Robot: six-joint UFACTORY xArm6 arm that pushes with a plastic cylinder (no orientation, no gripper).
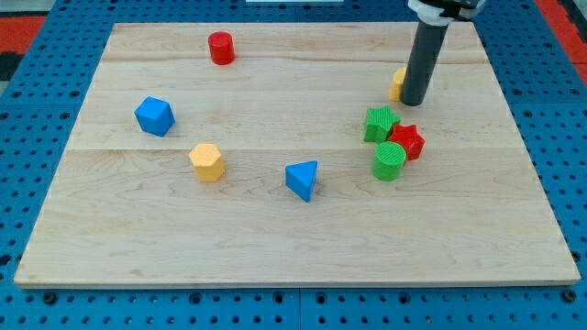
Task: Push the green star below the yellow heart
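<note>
The green star (pixel 380 123) lies at the board's right, touching the red star (pixel 407 141) to its lower right. The yellow heart (pixel 397 83) sits just above it, mostly hidden behind my rod, with only its left edge showing. My tip (pixel 413 102) rests on the board beside the yellow heart, a little above and to the right of the green star, apart from it.
A green cylinder (pixel 389 160) sits below the two stars. A blue triangle (pixel 302 180) is at lower centre, a yellow hexagon (pixel 207 162) to its left, a blue cube (pixel 154 116) at left, a red cylinder (pixel 221 48) at top. The wooden board (pixel 293 247) lies on a blue pegboard.
</note>
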